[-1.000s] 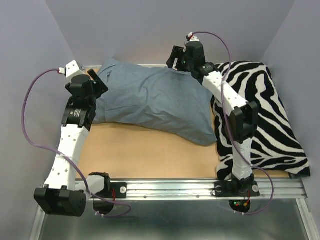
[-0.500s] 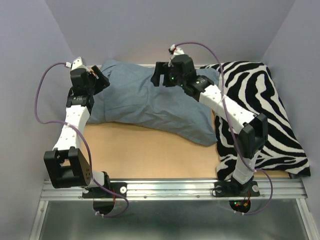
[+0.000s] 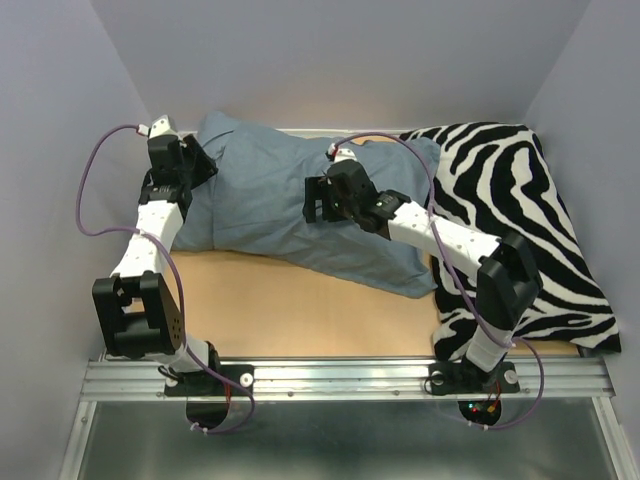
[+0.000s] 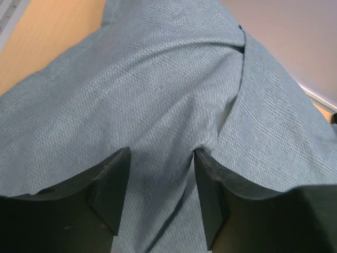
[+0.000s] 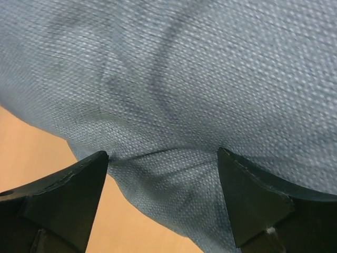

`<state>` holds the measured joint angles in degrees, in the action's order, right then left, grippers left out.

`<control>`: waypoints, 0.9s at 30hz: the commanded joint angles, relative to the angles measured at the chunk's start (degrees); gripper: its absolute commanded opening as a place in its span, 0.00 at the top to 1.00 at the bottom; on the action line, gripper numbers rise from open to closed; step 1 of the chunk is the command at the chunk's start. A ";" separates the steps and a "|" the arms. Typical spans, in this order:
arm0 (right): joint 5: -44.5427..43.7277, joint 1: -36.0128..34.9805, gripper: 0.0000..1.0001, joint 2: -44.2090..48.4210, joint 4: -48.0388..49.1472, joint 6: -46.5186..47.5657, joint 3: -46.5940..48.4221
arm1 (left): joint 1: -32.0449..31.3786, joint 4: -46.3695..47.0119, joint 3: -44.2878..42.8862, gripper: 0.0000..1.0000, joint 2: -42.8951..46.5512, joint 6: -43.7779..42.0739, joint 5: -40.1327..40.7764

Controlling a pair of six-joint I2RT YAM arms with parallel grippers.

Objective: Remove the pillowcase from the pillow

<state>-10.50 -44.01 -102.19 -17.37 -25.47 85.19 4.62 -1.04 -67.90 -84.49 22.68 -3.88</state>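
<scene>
The pillowcase [image 3: 290,205] lies across the back of the table, plain dusty blue side up, with no stripes showing. The pillow is hidden inside it, so no white shows. My left gripper [image 3: 203,162] is open at the pillowcase's left end. In the left wrist view its fingertips [image 4: 160,158] press on the fabric [image 4: 174,95], and the right fingertip touches a fold. My right gripper [image 3: 314,200] is wide open over the pillowcase's middle. In the right wrist view its fingertips [image 5: 163,158] rest on the fabric [image 5: 200,79] near its front edge.
A black-and-white zebra-print cushion [image 3: 520,200] fills the table's right side, touching the pillowcase's right end. Bare wooden tabletop [image 3: 300,310] lies in front of the pillowcase. A metal rail [image 3: 350,375] runs along the near edge. Grey walls close in on the back and sides.
My right gripper has come from the back edge forward and left onto the pillowcase's middle. My left arm has folded back, and its gripper has moved down to the pillowcase's left end.
</scene>
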 commanded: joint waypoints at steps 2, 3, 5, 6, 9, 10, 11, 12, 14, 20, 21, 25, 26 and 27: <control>-7.41 0.06 0.10 2.88 -1.00 -2.74 -5.03 | 0.12 2.44 -3.20 0.53 -0.85 0.26 1.25; -8.12 0.06 0.10 2.79 -1.00 -2.39 -5.12 | 0.12 2.44 -3.03 0.56 -1.03 0.44 0.98; -9.88 0.15 0.10 2.26 -1.00 -1.60 -4.94 | 0.04 2.53 -2.51 0.65 -1.38 0.61 -0.07; -10.06 0.59 0.10 2.00 -1.00 -1.25 -4.68 | 0.04 2.62 -2.15 0.68 -1.21 0.79 -0.25; -9.10 3.21 0.13 -0.28 -0.92 -0.54 -2.93 | 0.04 2.62 1.17 0.98 0.37 1.49 -0.43; -8.58 4.18 0.17 -0.98 -0.74 -0.19 -2.31 | 0.04 2.53 2.15 1.00 1.16 1.75 -0.34; -7.87 5.15 0.26 -1.77 -0.48 0.59 -0.48 | 0.04 2.27 3.20 1.00 3.08 2.45 0.18; -7.78 7.08 0.31 -2.91 -0.22 1.04 0.41 | 0.04 1.92 4.17 1.00 4.23 2.63 0.80; -6.39 9.02 0.40 -5.99 0.14 1.57 2.87 | 0.04 1.13 7.51 1.00 8.17 2.90 2.03; -5.76 14.03 0.66 -12.24 -0.65 2.10 13.85 | -0.40 -2.12 15.16 1.00 20.73 2.90 -0.24; -5.84 15.00 0.67 -12.42 -0.91 1.83 15.43 | -0.58 -3.17 16.38 1.00 22.16 2.90 -0.51; -3.13 15.71 0.61 -11.54 -2.50 0.95 16.85 | -0.75 -5.72 18.50 1.00 27.26 2.37 -2.45; -1.29 15.62 0.56 -9.89 -2.58 0.43 15.72 | -0.76 -5.90 19.11 1.00 28.58 2.29 -3.06; -1.01 15.45 0.54 -9.00 -2.50 0.34 14.84 | -0.76 -5.91 19.64 1.00 29.02 2.20 -3.76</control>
<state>-12.40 -28.93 -113.67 -17.37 -25.04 99.13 3.81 -5.63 -50.22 -58.19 25.63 -5.61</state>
